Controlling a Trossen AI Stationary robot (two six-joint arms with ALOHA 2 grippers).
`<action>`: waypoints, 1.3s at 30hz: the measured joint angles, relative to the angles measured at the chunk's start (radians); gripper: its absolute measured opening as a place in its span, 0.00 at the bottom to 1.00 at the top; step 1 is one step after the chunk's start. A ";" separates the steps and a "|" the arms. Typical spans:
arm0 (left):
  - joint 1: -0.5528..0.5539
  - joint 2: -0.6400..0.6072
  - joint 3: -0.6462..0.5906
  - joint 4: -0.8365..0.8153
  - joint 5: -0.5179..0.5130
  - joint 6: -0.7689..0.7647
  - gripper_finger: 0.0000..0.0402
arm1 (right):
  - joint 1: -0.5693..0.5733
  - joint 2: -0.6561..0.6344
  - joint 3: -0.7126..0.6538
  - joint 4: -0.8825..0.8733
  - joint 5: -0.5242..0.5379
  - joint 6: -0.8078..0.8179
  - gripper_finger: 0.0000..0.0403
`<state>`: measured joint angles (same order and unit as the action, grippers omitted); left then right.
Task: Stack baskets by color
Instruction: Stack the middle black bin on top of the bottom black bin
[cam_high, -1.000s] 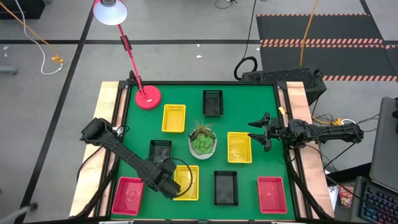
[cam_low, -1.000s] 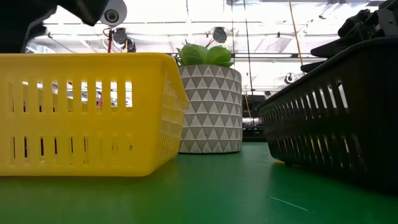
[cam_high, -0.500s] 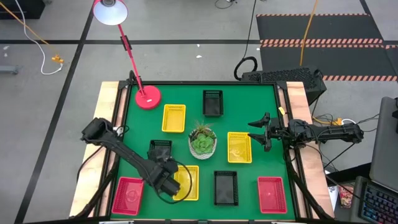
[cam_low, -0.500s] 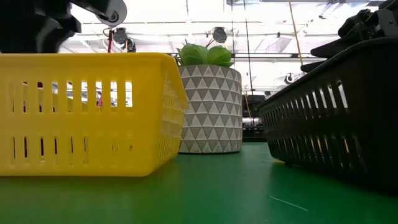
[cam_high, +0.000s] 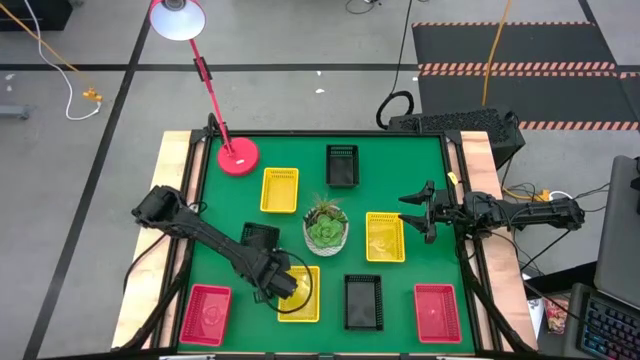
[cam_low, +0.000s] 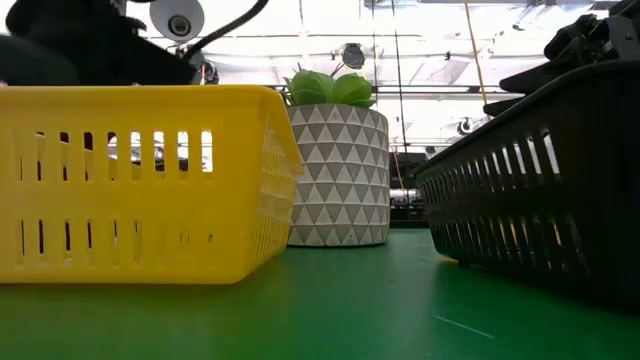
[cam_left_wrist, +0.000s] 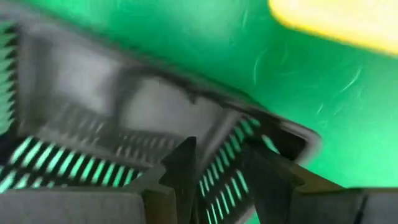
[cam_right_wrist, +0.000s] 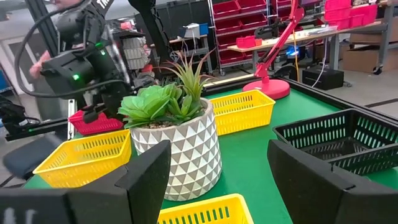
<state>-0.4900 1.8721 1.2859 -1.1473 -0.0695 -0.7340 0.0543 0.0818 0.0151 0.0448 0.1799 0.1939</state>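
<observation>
Two arms reach over the green bench (cam_high: 400, 160): the left gripper (cam_high: 280, 283) hangs above the front yellow basket (cam_high: 303, 300), and the left wrist view shows its fingers (cam_left_wrist: 183, 171) still parted on either side of the mesh wall of a black basket (cam_left_wrist: 93, 106). Well apart, the right gripper (cam_high: 418, 213) waits at the bench's right side with fingers spread and released, just beside the right yellow basket (cam_high: 385, 237), which lies next to the potted succulent (cam_high: 326, 228).
</observation>
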 joint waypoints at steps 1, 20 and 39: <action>0.003 0.000 -0.004 0.000 0.005 0.008 0.33 | 0.000 0.000 0.000 0.000 0.000 0.000 0.65; -0.001 -0.228 0.014 0.076 -0.003 -0.052 0.33 | 0.000 0.003 0.000 0.001 0.005 -0.030 0.65; 0.039 -0.128 -0.067 0.172 0.012 -0.270 0.33 | 0.000 0.018 0.000 0.003 0.002 -0.023 0.65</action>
<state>-0.4510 1.7441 1.2190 -0.9753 -0.0572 -1.0042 0.0544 0.1001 0.0151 0.0474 0.1821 0.1711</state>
